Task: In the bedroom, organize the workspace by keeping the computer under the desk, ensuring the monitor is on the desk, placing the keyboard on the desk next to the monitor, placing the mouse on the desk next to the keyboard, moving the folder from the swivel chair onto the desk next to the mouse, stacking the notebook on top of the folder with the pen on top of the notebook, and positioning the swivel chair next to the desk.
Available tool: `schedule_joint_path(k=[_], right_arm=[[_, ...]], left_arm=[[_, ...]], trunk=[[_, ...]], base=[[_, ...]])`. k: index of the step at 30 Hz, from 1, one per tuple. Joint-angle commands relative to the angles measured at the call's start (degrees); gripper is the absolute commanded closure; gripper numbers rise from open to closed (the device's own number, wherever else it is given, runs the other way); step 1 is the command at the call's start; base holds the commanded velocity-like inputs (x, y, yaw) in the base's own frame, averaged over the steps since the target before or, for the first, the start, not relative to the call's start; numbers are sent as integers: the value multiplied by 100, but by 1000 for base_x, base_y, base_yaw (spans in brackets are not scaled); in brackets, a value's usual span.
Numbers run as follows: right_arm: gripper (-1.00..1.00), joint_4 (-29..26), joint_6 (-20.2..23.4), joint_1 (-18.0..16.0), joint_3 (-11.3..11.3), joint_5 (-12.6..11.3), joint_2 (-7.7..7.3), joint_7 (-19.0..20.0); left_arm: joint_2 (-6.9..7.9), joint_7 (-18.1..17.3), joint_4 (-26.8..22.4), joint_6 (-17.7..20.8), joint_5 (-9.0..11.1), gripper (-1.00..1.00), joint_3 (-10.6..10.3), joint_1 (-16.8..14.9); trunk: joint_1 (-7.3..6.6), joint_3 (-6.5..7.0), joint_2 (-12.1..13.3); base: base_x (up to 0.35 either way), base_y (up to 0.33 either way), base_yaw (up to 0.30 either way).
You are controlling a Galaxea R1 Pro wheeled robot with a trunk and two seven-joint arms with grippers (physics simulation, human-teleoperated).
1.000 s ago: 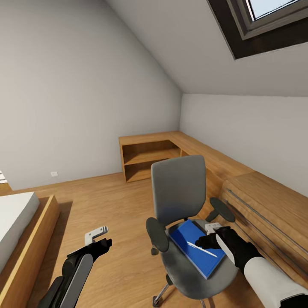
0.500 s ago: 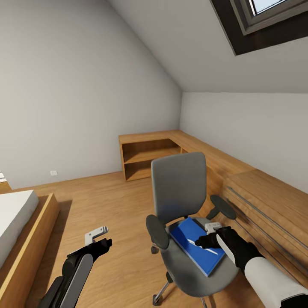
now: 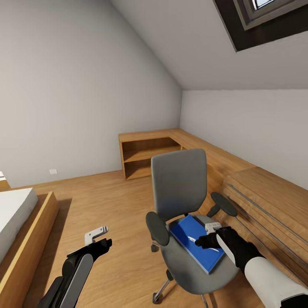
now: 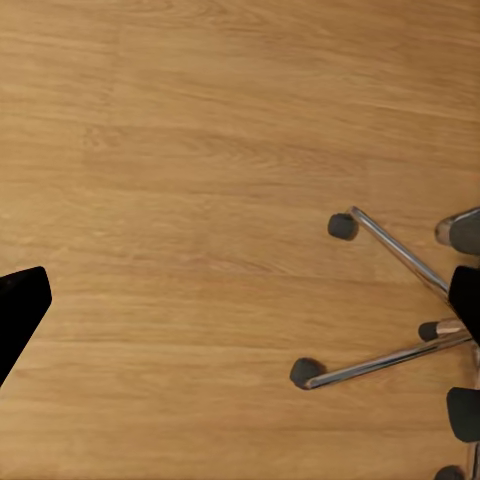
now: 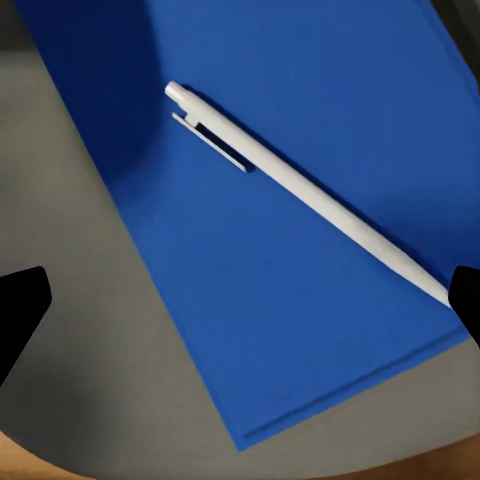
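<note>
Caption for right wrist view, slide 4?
White pen lying diagonally on a blue folder on the grey swivel chair seat.

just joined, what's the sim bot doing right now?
The right gripper hovers just above a blue folder lying on the seat of the swivel chair. In the right wrist view a white pen lies on the folder, between the open fingers and not gripped. The left gripper hangs idle over the wood floor beside the chair. A low wooden shelf unit stands against the far wall.
</note>
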Motion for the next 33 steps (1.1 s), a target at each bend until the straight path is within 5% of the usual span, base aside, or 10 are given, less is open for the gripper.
schedule_joint_path(k=[1,15,33], right_arm=[[-100,-9,25,-4,42,-57,-9,-19],[-100,-8,25,-4,42,-57,-9,-25],[-100,-1,25,-5,42,-57,-9,-32]], left_arm=[[0,58,-6,7,60,-100,-5,-4],[0,58,145,-1,60,-100,-5,-4],[9,32,332,-35,51,-100,-5,-4]], trunk=[[22,-25,-45],[330,-276,-607],[330,-276,-607]], base=[[0,0,0],[0,0,0],[42,0,0]])
